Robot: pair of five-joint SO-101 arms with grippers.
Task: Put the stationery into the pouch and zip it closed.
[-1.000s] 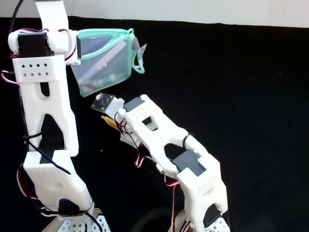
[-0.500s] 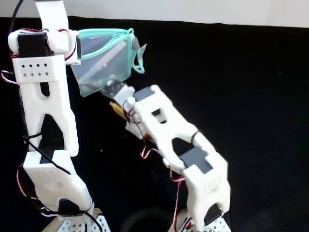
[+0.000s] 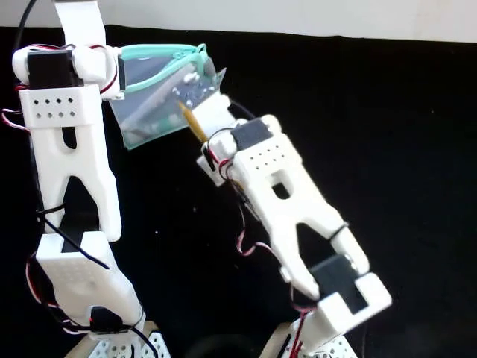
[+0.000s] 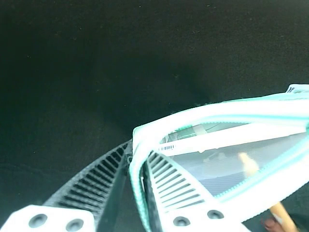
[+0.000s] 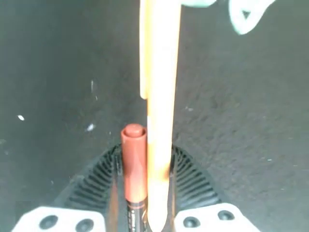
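Black tabletop (image 3: pixel 373 112) below, pouch held up for loading.
Left gripper (image 4: pixel 137 162) is clamped on the teal rim of the pouch (image 3: pixel 158 97), so its mouth gapes toward the other arm. Right gripper (image 5: pixel 145 169) is closed on 2 items side by side, a pencil (image 5: pixel 159 87) and a red-brown pen (image 5: pixel 133 164). The pencil's far end is still outside, below the opening; likely both will slide in together.

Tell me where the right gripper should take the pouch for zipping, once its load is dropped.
Probably the pouch at its free teal-edged end, coming from the side opposite the left gripper, which clamps the rim at the other end and leaves the free end unsupported. First the right gripper must release its pencil and marker.
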